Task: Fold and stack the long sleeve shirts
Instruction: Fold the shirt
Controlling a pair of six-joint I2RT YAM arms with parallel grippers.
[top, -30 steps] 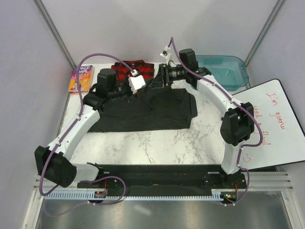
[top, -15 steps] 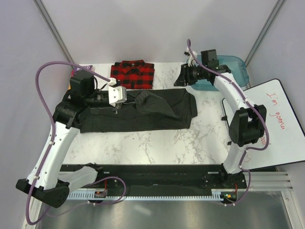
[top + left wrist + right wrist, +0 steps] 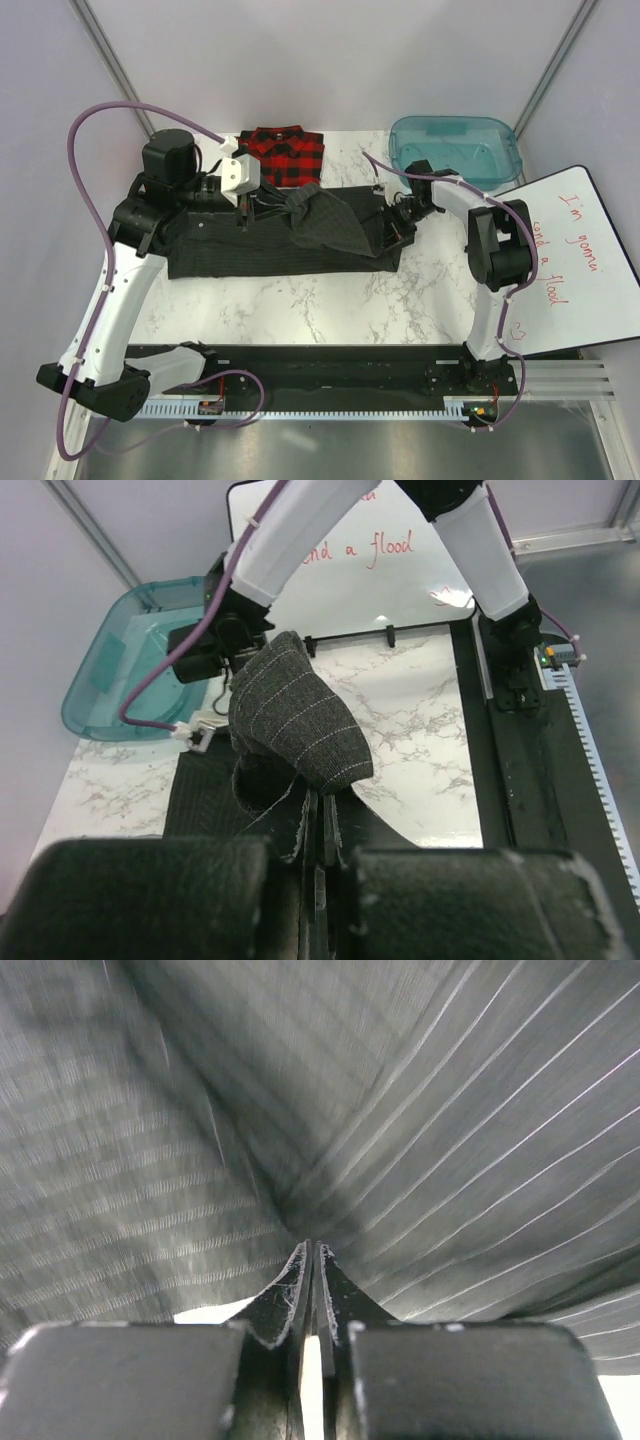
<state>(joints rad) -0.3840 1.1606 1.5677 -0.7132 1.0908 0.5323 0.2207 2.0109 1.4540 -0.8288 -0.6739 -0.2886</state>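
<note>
The dark charcoal pinstriped shirt (image 3: pixel 270 250) lies spread across the table's middle. My left gripper (image 3: pixel 258 203) is shut on a lifted fold of it; in the left wrist view the bunched fabric (image 3: pixel 295 720) hangs just past the closed gripper (image 3: pixel 320 815). My right gripper (image 3: pixel 396 226) sits low at the shirt's right edge. In the right wrist view that gripper (image 3: pixel 312 1252) has its jaws together, with the striped cloth (image 3: pixel 420 1110) beyond the empty tips. The red-and-black plaid shirt (image 3: pixel 285 155) lies folded at the back of the table.
A teal bin (image 3: pixel 455 145) stands at the back right, also seen in the left wrist view (image 3: pixel 115 675). A whiteboard (image 3: pixel 580 260) with red writing lies along the right edge. The black base rail (image 3: pixel 330 365) runs along the near edge.
My right arm swung from near the teal bin down to the charcoal shirt's right edge, and its jaws closed. The left gripper kept its hold and lifted the fold higher.
</note>
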